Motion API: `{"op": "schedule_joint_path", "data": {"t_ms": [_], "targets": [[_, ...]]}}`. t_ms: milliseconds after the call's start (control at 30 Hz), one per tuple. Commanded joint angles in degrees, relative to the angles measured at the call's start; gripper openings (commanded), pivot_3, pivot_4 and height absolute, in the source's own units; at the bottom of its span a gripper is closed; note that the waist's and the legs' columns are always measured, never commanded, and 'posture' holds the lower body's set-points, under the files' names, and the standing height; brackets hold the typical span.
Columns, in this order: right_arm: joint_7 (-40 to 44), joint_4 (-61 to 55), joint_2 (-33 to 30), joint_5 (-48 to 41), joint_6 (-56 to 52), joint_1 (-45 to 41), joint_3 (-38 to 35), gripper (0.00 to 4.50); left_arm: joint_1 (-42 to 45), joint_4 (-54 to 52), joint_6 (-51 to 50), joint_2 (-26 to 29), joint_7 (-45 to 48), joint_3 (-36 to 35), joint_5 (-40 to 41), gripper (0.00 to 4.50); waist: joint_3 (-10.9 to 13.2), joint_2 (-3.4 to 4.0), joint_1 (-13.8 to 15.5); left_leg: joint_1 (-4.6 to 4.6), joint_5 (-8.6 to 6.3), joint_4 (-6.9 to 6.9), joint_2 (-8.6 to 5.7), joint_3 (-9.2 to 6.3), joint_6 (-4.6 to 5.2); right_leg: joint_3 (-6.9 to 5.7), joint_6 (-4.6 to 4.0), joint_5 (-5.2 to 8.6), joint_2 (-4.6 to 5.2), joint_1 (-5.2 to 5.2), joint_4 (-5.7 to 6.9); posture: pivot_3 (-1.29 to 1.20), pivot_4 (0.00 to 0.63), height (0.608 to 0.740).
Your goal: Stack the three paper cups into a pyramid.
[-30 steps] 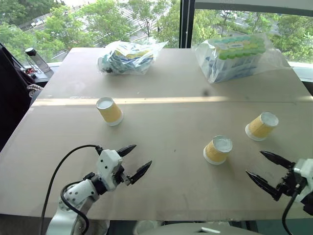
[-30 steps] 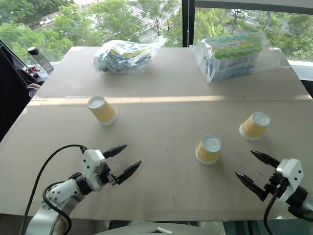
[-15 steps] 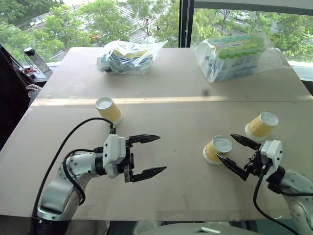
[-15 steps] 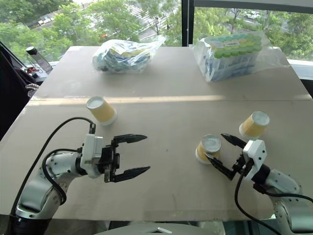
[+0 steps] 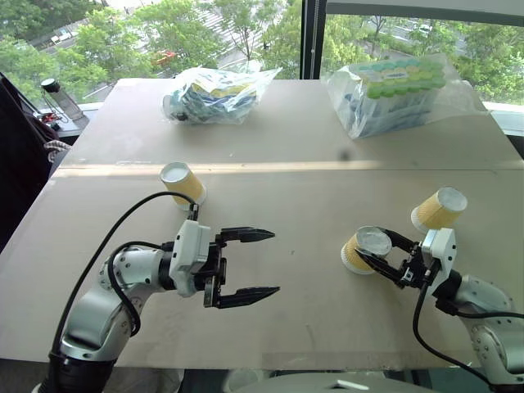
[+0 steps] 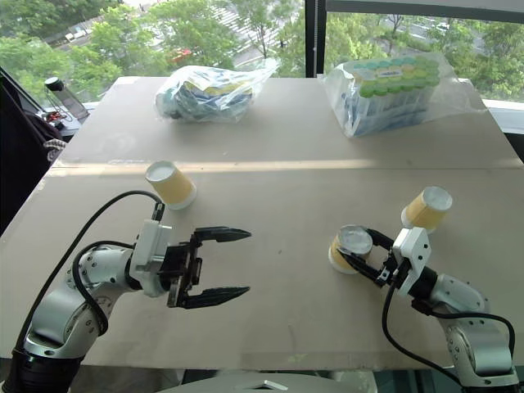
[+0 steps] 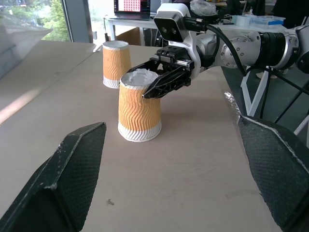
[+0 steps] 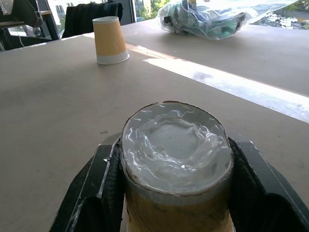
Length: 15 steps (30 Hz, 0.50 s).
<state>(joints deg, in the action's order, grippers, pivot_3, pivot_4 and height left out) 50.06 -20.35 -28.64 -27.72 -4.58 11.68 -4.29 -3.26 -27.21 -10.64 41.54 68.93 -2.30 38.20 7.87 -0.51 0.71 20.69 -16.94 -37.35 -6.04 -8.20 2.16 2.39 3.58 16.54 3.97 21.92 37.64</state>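
Three yellow-orange paper cups stand upside down on the table. One is at the left, one in the middle right and one further right. My right gripper is shut on the upper part of the middle cup, one finger on each side. The left wrist view shows that grip on the cup. My left gripper hangs open above the table's centre, pointing right toward that cup, well short of it, with nothing between its fingers.
Two clear plastic bags of packaged goods lie at the back, one left and one right. A bottle stands off the table's far left corner. The table's near edge runs just below both arms.
My right gripper moved in to the left around the middle cup and closed on it. My left gripper rose, swung to point right and stayed open.
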Motion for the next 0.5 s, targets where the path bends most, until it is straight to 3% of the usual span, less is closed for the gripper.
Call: {"op": "schedule_joint_path", "data": {"t_ms": [33, 133, 267, 500], "targets": [[-0.80, -0.74, 0.17, 0.40, 0.33, -1.24, 0.07, 1.97, -1.97, -2.55, 1.09, -0.82, -2.36, -2.11, -0.38, 4.50, 0.00, 0.00, -0.11, 0.00, 0.00, 0.00, 0.00, 0.00, 0.00, 0.01, 0.00, 0.00, 0.00, 0.00, 0.00, 0.00, 0.150, 0.740], [-3.98, -1.39, 2.23, -0.28, -3.01, -5.98, 1.88, 1.97, -4.21, -2.16, 0.23, -3.82, -9.72, -4.50, -1.29, 4.50, 0.01, -0.01, -0.26, -0.02, 0.00, 0.00, 0.00, 0.01, 0.00, 0.04, 0.00, 0.00, -0.01, 0.00, 0.02, 0.00, 0.150, 0.740], [-9.68, 2.05, 6.72, 5.08, -7.74, -17.19, 8.28, 1.97, -6.98, -1.62, -2.02, -9.44, -21.43, -6.54, -3.59, 4.50, 0.02, -0.02, -0.68, -0.05, 0.01, 0.00, 0.02, 0.00, -0.02, 0.03, 0.00, 0.00, -0.04, 0.01, 0.11, 0.00, 0.150, 0.740], [-16.74, 19.60, 17.68, 14.50, -10.11, -38.11, 16.35, 1.97, -9.75, -2.58, -2.23, -14.03, -30.30, -6.07, -8.91, 4.50, 0.01, -0.07, -1.20, 0.11, 0.02, -0.01, -0.02, 0.01, -0.03, -0.03, -0.01, -0.01, -0.04, 0.26, 0.10, 0.00, 0.150, 0.740]]}}
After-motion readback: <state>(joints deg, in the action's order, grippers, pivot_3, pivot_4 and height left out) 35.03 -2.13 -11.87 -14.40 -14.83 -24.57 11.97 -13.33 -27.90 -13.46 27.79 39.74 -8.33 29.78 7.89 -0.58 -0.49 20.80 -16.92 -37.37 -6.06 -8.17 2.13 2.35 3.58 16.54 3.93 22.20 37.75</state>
